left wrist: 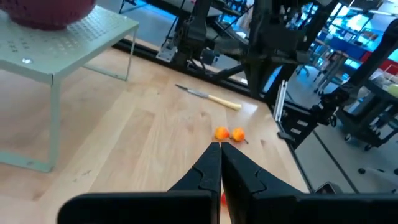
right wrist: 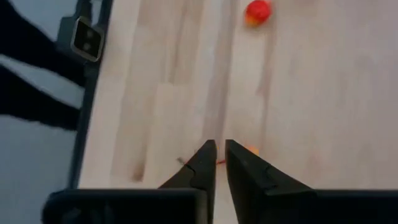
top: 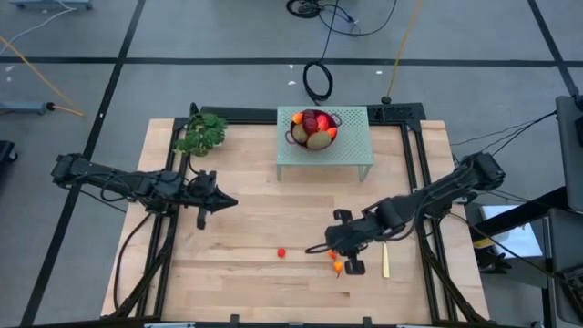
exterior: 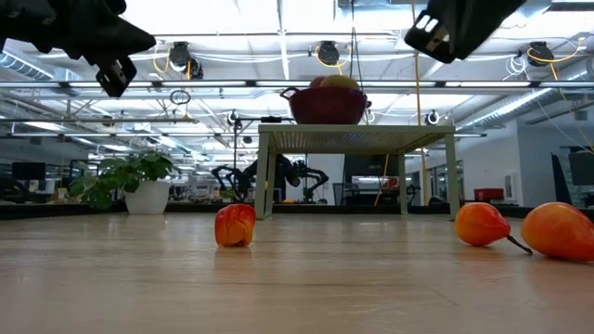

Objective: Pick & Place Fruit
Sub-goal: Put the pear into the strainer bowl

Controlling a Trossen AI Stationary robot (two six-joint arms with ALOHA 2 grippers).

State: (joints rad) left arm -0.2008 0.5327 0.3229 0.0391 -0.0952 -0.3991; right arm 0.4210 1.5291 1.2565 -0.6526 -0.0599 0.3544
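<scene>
Three tiny orange-red fruit bits lie on the wooden table: one red bit (top: 281, 252) (exterior: 235, 224) (right wrist: 257, 11) and two orange ones (top: 337, 263) (exterior: 483, 223) (left wrist: 222, 133) side by side. The other fruit sits in a dark red bowl (top: 314, 128) (exterior: 325, 102) on a pale green stand (top: 351, 146). My right gripper (top: 314, 247) (right wrist: 219, 155) hovers shut, with a hairline gap, well above the two orange bits, touching nothing. My left gripper (top: 228, 202) (left wrist: 220, 152) is shut and waits above the table's left half.
A leafy green sprig (top: 202, 135) (exterior: 130, 176) stands at the far left corner. A slim yellowish knife (top: 385, 260) (left wrist: 208, 96) lies right of the orange bits. Bare wood spans the table's middle between the arms. A black frame (top: 414, 182) borders the table.
</scene>
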